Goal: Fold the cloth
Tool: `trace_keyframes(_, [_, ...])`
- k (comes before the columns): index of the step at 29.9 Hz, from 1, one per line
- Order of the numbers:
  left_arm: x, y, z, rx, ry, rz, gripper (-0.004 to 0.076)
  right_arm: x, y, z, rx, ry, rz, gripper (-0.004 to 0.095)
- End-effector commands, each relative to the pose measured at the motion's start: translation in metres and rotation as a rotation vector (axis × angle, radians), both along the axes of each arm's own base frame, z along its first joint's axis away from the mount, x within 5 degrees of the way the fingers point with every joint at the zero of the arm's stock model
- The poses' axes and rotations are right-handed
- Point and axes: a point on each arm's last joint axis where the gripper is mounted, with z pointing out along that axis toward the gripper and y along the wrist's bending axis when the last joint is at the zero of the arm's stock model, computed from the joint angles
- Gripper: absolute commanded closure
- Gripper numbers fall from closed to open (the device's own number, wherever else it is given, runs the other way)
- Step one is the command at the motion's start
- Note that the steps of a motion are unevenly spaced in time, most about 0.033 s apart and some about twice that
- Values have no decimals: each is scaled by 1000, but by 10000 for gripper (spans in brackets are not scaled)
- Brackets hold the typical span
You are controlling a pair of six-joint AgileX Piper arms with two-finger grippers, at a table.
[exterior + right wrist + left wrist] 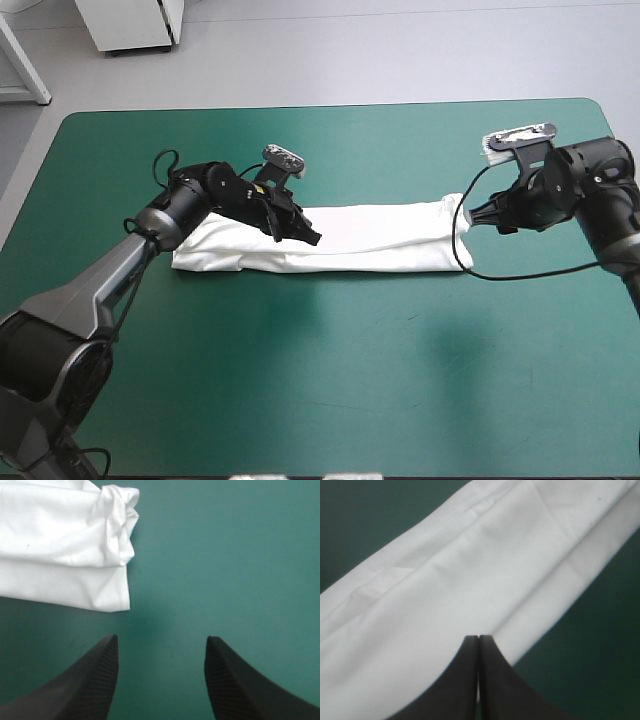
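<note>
The white T-shirt [370, 235] lies folded into one long narrow strip across the middle of the table, running left to right. My left gripper [305, 235] sits over the strip's left half with its black fingers shut, tips meeting above flat cloth [470, 580]; I see no fold pinched between them [478, 639]. My right gripper [478, 213] stands open just past the strip's right end. In the right wrist view the bunched end of the shirt [60, 545] lies ahead and to one side, and only teal-green cover shows between the gripper's tips [162, 640].
The teal-green cover [330, 380] spreads wide on the near side of the strip, with a narrower band [380, 140] between the strip and the table's far edge. The strip's left end [195, 255] reaches under the left arm.
</note>
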Motion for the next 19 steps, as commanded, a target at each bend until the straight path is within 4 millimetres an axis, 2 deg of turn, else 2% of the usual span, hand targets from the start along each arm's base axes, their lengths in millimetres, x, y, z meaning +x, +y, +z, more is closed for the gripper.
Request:
trace_keyframes(1, [8, -16, 16, -69, -64, -1, 733, 16, -7, 9, 72, -78, -2, 408])
trace_keyframes(7, [32, -31, -18, -41, -5, -8, 733, 44, -19, -5, 230, -35, -2, 408])
trace_keyframes(13, [47, -39, -46, -14, 42, -10, 733, 63, -16, -34, 259, 50, 37, 369])
trace_keyframes(19, [49, -40, -56, 1, 75, -15, 733, 82, -14, -65, 276, 129, 50, 335])
